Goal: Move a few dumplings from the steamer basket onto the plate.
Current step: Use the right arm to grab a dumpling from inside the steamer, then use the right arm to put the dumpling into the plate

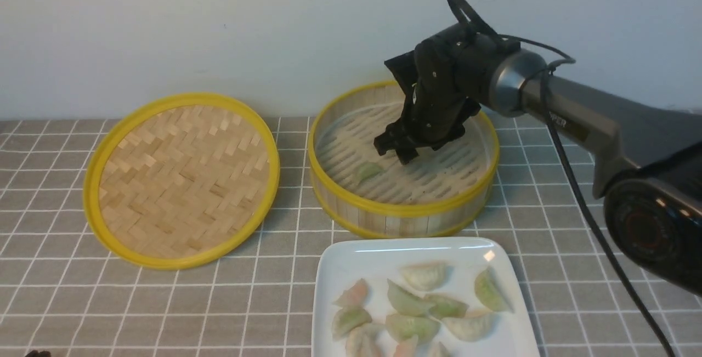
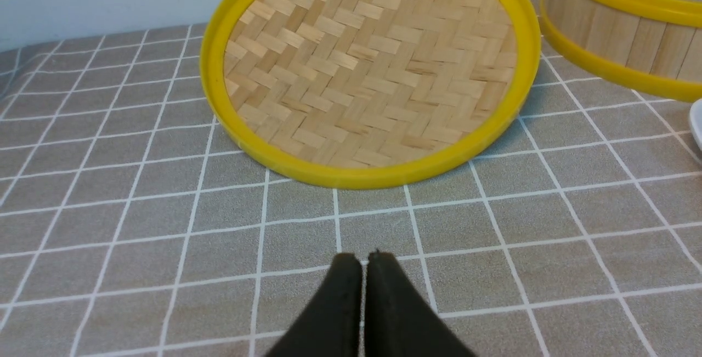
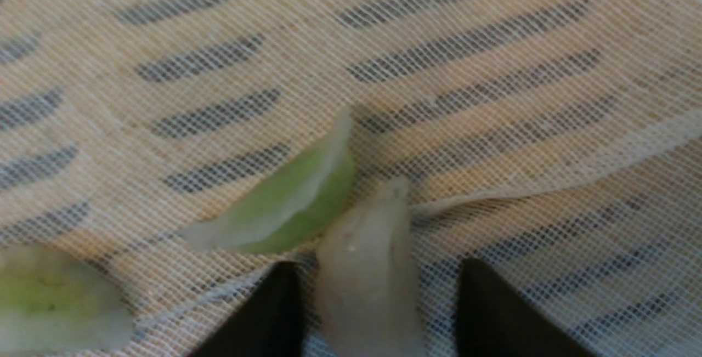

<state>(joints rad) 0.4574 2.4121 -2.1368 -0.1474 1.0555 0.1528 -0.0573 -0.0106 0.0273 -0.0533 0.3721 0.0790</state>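
right arm: reaching into basket from the right.
woven lid: propped at a slant against wall, left of basket.
steamer basket: behind plate.
plate: several dumplings already on it.
right gripper: fingers wide, straddling whitish dumpling on liner, not clamped.
left gripper: fingers pressed together, empty.
green dumpling: touching the whitish one.
risk: on closing, likely to drag green neighbour or snag loose liner fold; soft skin liable to tear.
lettering on right arm: partly hidden, ends in PER.
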